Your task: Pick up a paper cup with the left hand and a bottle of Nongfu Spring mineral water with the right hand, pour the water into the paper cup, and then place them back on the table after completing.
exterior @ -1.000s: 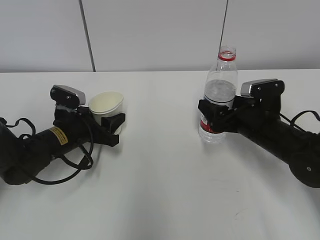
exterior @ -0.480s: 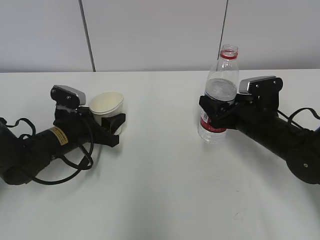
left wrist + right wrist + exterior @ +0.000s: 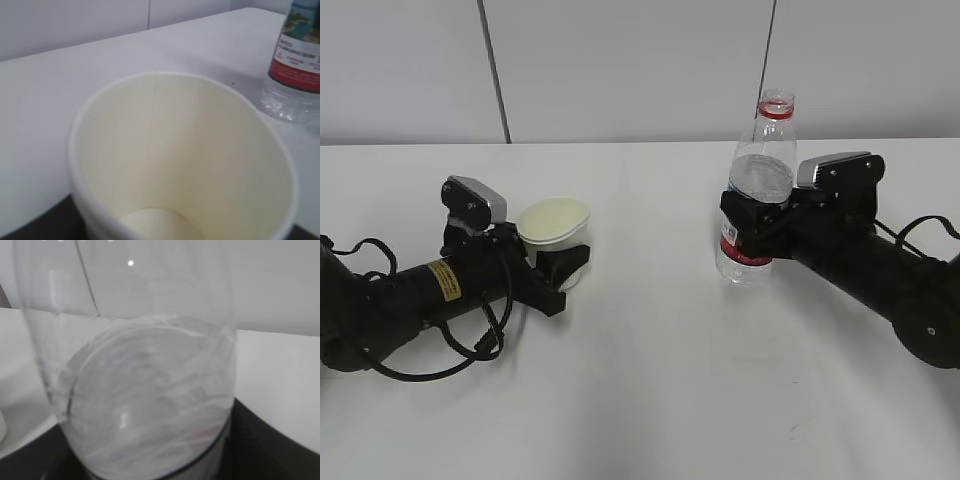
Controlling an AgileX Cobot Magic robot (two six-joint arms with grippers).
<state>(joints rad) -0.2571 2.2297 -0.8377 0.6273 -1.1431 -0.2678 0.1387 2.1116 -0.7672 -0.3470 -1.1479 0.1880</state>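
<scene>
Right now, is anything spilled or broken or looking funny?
Nothing is spilled or broken. The paper cup leans a little in the left hand and is empty inside. The bottle stands upright in the right hand, cap off.

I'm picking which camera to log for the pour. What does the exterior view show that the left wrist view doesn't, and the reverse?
Only the exterior view shows both black arms, each end effector, left and right, the clear plastic bottle's open neck with its red ring, and its water level. Only the left wrist view shows the inside of the cream paper cup, dry to its bottom. Both show the cup, the clear plastic water bottle with its red label, and the white table.
</scene>
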